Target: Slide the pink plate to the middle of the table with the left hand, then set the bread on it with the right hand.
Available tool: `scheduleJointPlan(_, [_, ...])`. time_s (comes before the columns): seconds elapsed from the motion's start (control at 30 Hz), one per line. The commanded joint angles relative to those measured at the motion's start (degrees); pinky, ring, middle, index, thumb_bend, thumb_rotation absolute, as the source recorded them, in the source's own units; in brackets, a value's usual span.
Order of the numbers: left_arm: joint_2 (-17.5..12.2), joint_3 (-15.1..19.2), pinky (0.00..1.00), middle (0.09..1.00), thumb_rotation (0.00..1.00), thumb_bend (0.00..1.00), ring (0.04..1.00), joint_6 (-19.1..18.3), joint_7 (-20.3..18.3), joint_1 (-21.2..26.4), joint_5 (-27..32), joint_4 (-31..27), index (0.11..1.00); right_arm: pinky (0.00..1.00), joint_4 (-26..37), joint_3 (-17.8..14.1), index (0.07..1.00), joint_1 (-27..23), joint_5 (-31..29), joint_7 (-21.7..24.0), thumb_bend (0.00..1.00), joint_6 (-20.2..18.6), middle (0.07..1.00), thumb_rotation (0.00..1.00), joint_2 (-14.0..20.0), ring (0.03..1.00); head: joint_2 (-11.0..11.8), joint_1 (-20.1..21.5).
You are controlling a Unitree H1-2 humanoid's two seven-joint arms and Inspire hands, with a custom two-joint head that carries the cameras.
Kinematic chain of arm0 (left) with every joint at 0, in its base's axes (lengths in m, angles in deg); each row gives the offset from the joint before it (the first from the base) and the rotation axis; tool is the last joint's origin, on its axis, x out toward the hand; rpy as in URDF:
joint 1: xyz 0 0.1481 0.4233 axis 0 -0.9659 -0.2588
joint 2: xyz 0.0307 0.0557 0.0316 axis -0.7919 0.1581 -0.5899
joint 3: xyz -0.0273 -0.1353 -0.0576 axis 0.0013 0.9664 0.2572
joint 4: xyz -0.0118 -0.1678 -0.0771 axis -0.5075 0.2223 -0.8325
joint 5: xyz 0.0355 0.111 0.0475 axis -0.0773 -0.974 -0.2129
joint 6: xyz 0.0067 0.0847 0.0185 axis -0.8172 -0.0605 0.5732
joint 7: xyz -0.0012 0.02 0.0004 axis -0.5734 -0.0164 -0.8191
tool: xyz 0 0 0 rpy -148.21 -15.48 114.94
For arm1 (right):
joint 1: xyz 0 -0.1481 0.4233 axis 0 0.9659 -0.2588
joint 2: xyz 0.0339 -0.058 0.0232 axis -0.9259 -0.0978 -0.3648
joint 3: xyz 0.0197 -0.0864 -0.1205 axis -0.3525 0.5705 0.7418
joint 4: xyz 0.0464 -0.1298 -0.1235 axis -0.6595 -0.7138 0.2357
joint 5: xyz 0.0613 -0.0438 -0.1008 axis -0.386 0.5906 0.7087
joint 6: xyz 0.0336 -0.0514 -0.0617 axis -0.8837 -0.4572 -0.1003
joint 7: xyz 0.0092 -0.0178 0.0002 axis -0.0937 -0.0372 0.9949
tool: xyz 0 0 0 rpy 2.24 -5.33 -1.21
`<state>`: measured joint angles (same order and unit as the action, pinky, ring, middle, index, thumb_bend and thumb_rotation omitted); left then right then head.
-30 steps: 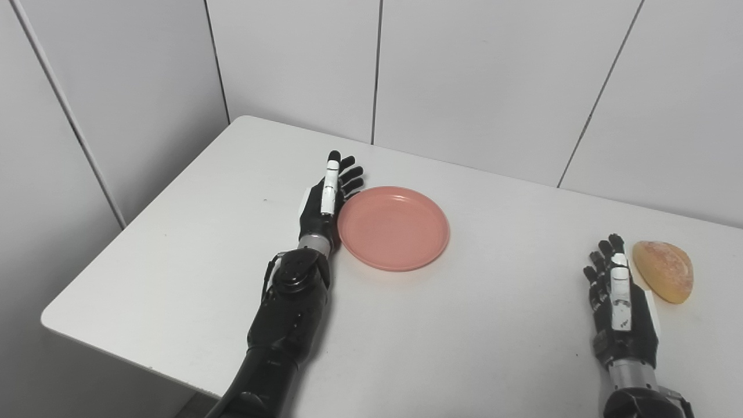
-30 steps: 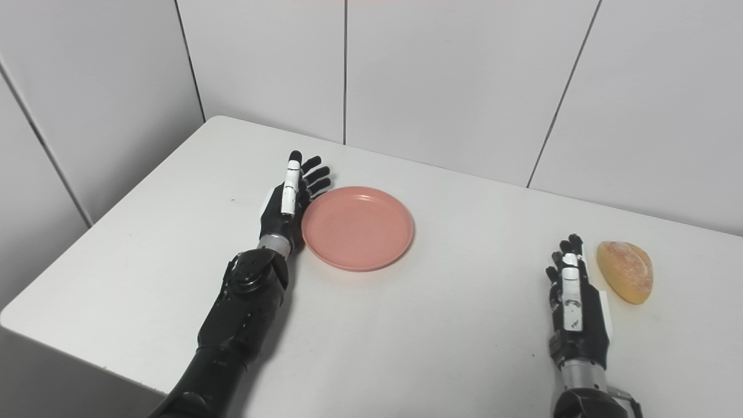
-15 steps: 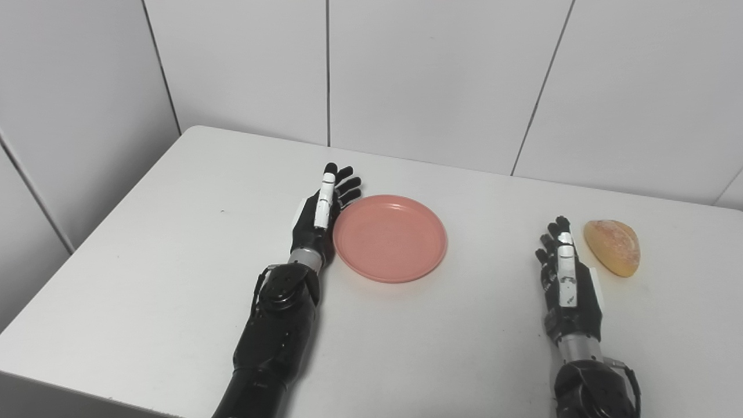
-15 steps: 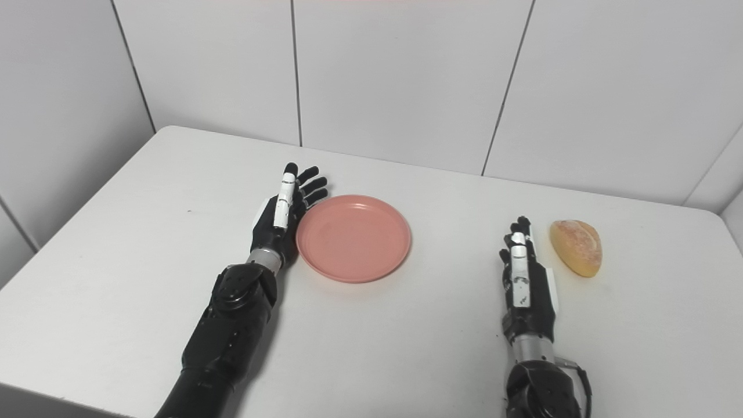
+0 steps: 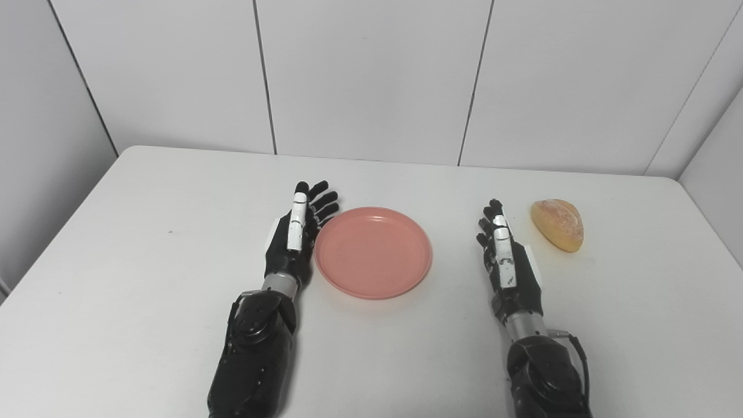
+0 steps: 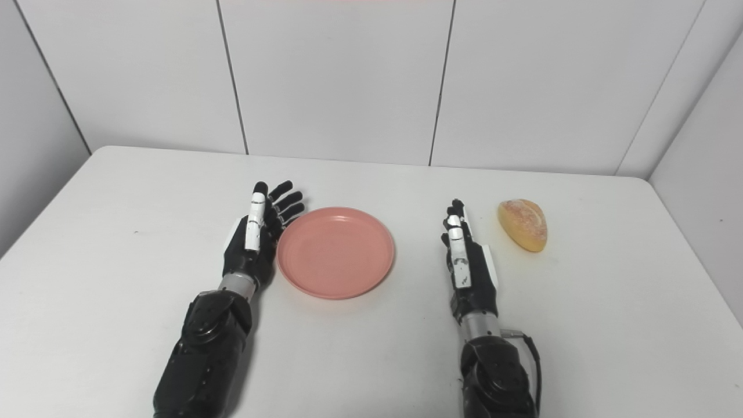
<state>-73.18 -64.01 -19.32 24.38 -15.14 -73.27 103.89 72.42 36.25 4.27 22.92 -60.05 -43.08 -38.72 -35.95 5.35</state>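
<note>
White table (image 5: 145,302), tiled wall behind. We see plate (image 5: 373,252) near middle, left hand (image 5: 295,235) spread against rim. Bread (image 5: 558,224) untouched; right hand (image 5: 506,261) empty, fingers straight, beside it.

A white table (image 5: 116,244) with rounded far corners fills the lower part of the view, its matte top showing a few small dark specks. Directly behind the table stands a wall (image 5: 371,75) of plain white panels divided by thin dark vertical seams, with further panels angling in at the table's left and right ends. Lighting is even and diffuse, with only soft shadows on the tabletop.
</note>
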Motion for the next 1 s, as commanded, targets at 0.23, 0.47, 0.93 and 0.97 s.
scheduleJointPlan(0.23, [0.84,-1.64,0.86,0.853,1.0,0.61,0.869,-2.87,-1.83,-2.01,-0.12,-2.29,0.849,1.0,1.88,0.82,1.0,-2.16,1.75,-1.43,0.69,0.73,1.0,0.99,-1.7,1.0,-0.4,1.83])
scheduleJointPlan(0.47, [1.29,-2.45,0.91,0.862,1.0,0.6,0.884,-5.15,-2.35,-3.12,0.23,-5.15,0.852,1.0,2.51,1.06,1.0,-2.17,1.75,-1.64,0.68,0.3,1.0,0.98,-2.27,1.0,-0.79,2.77])
scheduleJointPlan(0.93, [0.3,-2.74,0.97,0.95,1.0,0.59,0.961,0.27,-3.48,-2.78,-0.97,-2.53,0.953,1.0,1.42,1.08,1.0,-2.99,3.81,-3.23,0.67,2.84,1.0,0.99,-2.31,1.0,-0.5,4.14])
scheduleJointPlan(0.97, [0.01,-2.67,0.99,0.965,1.0,0.59,0.972,1.08,-3.67,-2.6,-1.09,-1.85,0.969,1.0,1.06,0.9,1.0,-3.31,4.23,-3.8,0.68,3.64,1.0,0.96,-2.28,1.0,-0.5,4.34])
